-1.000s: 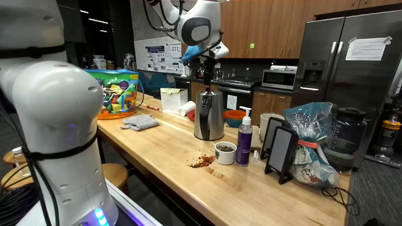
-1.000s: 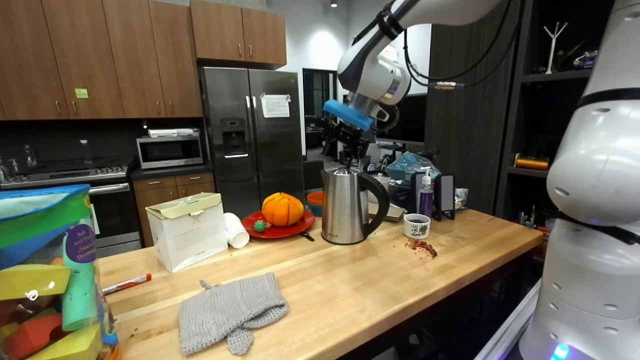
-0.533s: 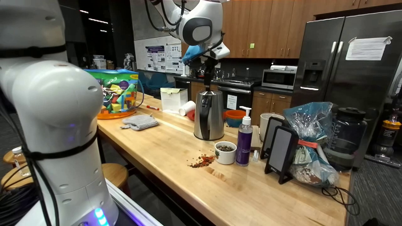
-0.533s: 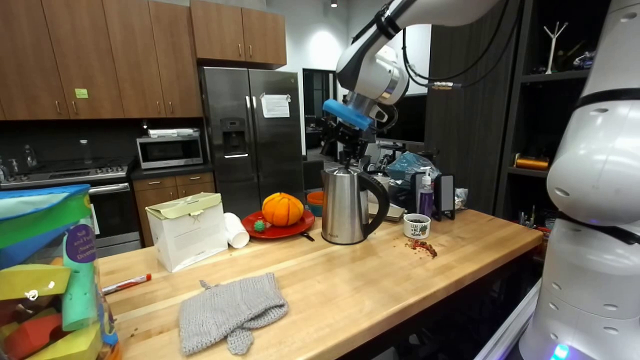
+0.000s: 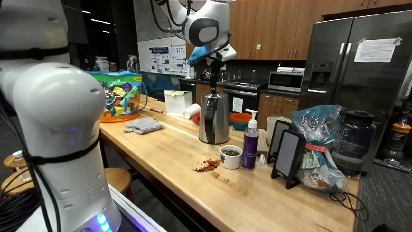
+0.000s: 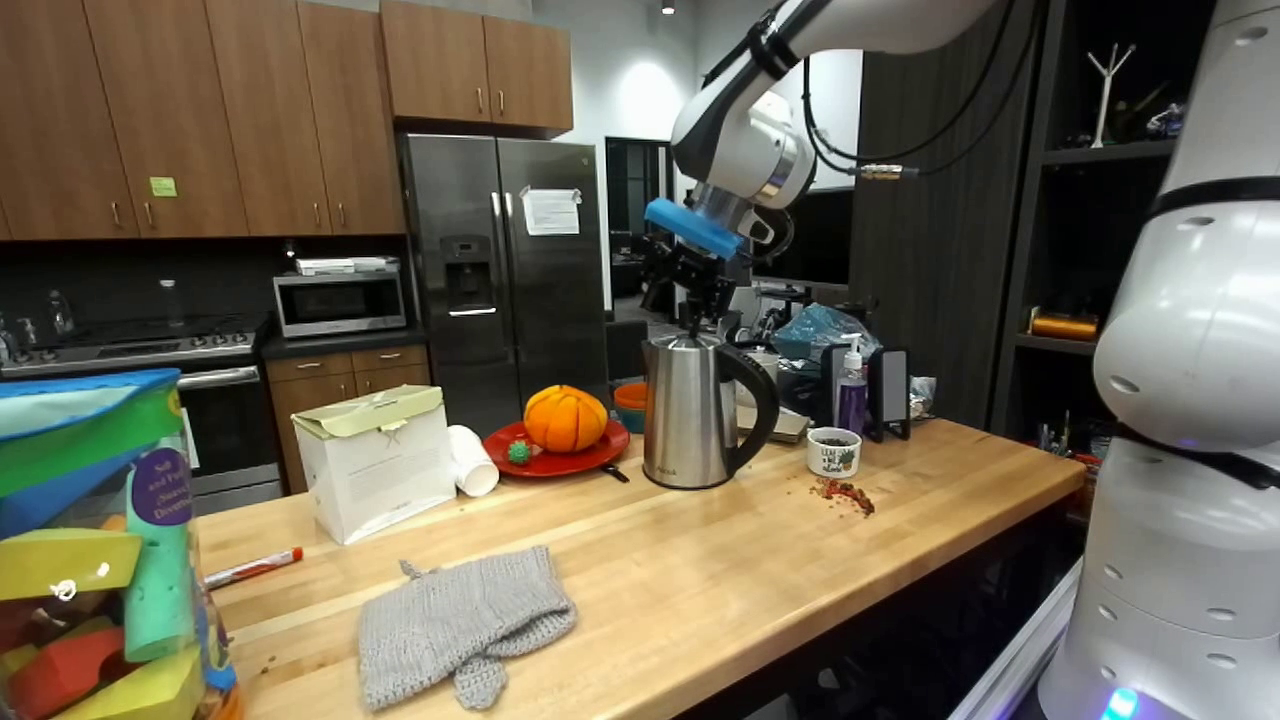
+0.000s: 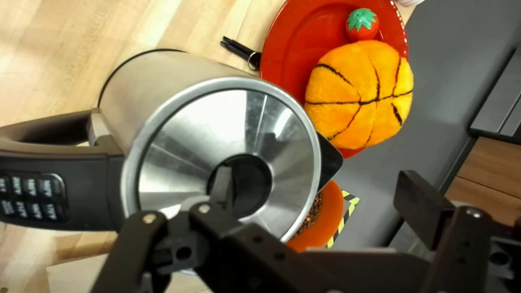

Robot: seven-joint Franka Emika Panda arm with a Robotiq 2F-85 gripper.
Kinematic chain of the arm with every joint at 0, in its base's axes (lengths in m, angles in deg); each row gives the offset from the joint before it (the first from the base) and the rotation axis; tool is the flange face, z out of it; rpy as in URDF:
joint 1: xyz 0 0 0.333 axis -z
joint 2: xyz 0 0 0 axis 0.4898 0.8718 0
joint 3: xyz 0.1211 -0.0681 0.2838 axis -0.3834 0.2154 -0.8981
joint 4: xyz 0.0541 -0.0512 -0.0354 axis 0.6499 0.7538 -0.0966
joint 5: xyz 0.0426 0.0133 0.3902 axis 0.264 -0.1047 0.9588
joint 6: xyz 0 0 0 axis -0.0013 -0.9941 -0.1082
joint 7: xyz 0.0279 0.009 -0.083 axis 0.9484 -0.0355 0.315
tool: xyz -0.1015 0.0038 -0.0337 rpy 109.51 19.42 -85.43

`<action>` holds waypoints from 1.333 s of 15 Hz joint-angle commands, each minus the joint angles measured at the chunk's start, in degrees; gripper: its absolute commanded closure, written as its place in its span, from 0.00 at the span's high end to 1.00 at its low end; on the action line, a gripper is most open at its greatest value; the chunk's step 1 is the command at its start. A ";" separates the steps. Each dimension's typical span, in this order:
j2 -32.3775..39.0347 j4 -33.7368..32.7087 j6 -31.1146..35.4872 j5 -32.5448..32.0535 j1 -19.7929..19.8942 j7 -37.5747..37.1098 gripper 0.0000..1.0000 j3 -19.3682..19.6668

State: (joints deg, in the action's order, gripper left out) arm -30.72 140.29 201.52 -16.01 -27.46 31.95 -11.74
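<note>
A steel kettle [image 7: 228,122] with a black handle [image 6: 757,410] stands upright on the wooden counter in both exterior views, its lid [image 7: 285,162] closed. My gripper [image 7: 314,179] is above it with the jaws wide apart and nothing held between them. One finger [image 7: 223,185] comes down over the black round centre [image 7: 252,187] of the lid and seems to touch it; exact contact cannot be told. The opposite finger [image 7: 421,207] hangs free beyond the spout side. In an exterior view the kettle's handle [image 5: 210,124] faces the camera.
Near the kettle are a red plate [image 6: 500,455] with a plush pumpkin [image 6: 566,418], an orange bowl [image 7: 325,219], a white cup of dried bits [image 6: 833,452], a pump bottle [image 5: 250,145] and speakers [image 5: 288,158]. A white box [image 6: 385,470] and grey mitt [image 6: 460,620] lie farther off.
The arm's wrist has shifted a very small way sideways, rightward in one exterior picture and leftward in another, while the fingertip stays at the lid. The kettle has not moved.
</note>
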 commanded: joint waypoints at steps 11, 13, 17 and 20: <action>1.70 -2.87 -5.49 4.77 0.38 2.61 1.00 1.62; 1.81 -3.04 -5.91 5.08 0.47 2.71 1.00 1.59; 2.11 -3.30 -6.23 5.02 0.42 2.52 1.00 1.51; 2.41 -3.44 -6.41 4.98 0.30 2.44 1.00 1.37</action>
State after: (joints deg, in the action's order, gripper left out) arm -29.37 137.95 196.90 -12.65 -27.17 33.14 -10.55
